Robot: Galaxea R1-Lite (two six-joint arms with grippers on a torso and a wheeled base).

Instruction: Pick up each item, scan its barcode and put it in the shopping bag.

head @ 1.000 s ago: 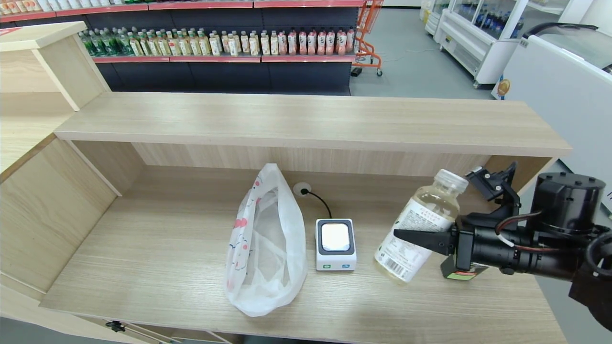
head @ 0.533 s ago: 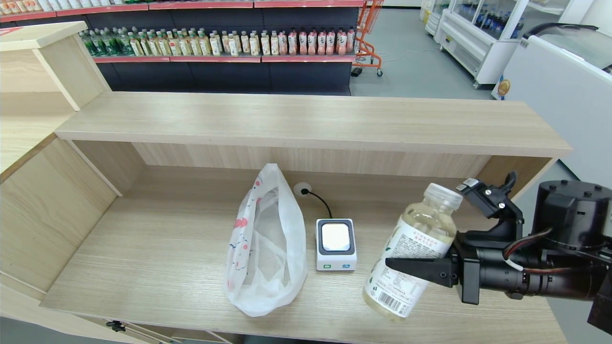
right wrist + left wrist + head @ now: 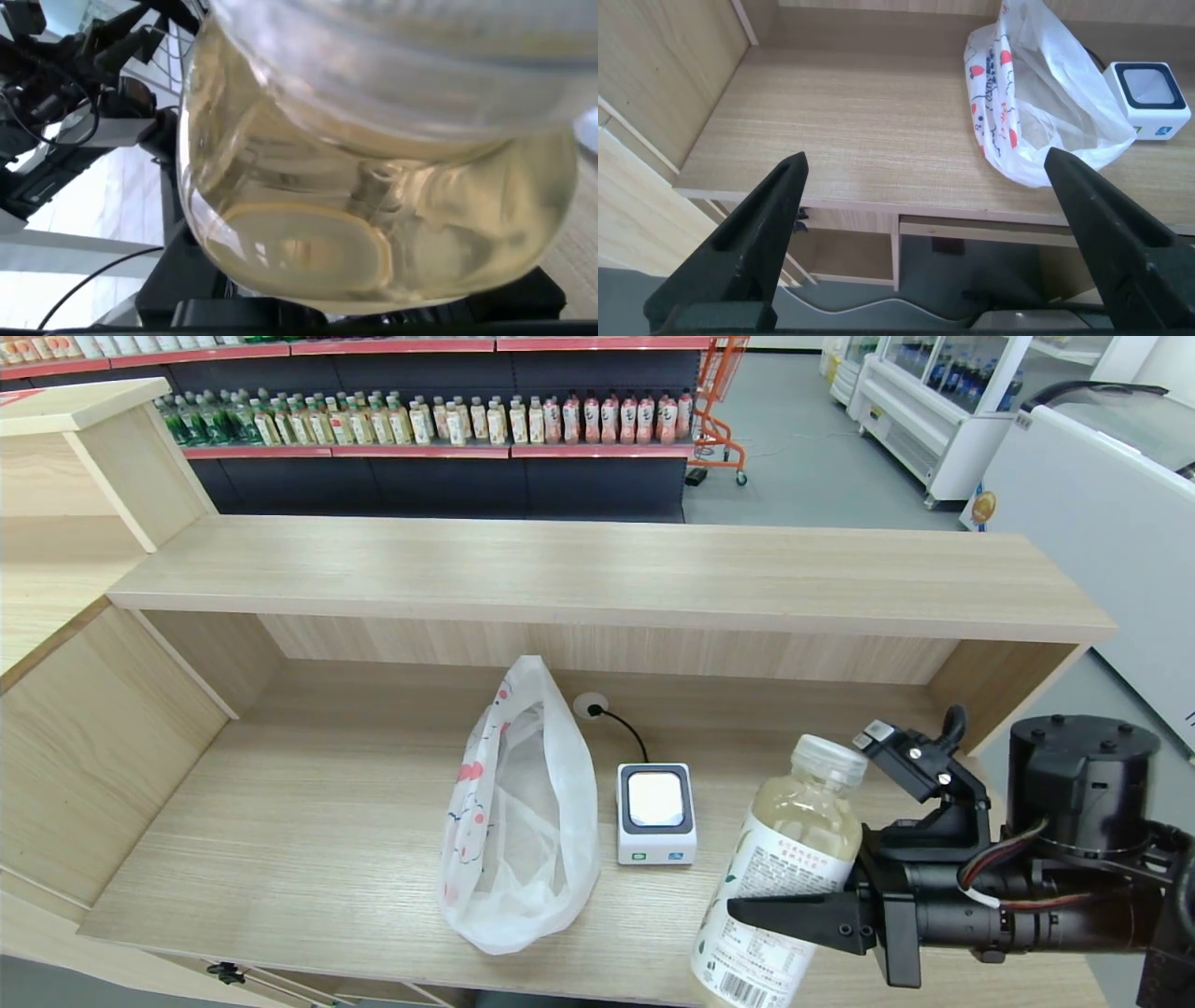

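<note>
One bottle (image 3: 805, 831), clamped in right hand (image 3: 777, 901), hangs above the counter (image 3: 280, 859) front edge; left hand (image 3: 924, 163) apart.

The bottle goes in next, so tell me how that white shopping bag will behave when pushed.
The shopping bag is thin film slumped on the counter, so it will probably be floppy and collapse rather than hold its mouth open. It looks light, with nothing visible through it, so the bottle in the right gripper may shove it along.

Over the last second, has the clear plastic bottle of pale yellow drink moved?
Yes. The bottle, held by the right gripper, has come nearer the counter's front edge and slightly toward the white square scanner.
</note>
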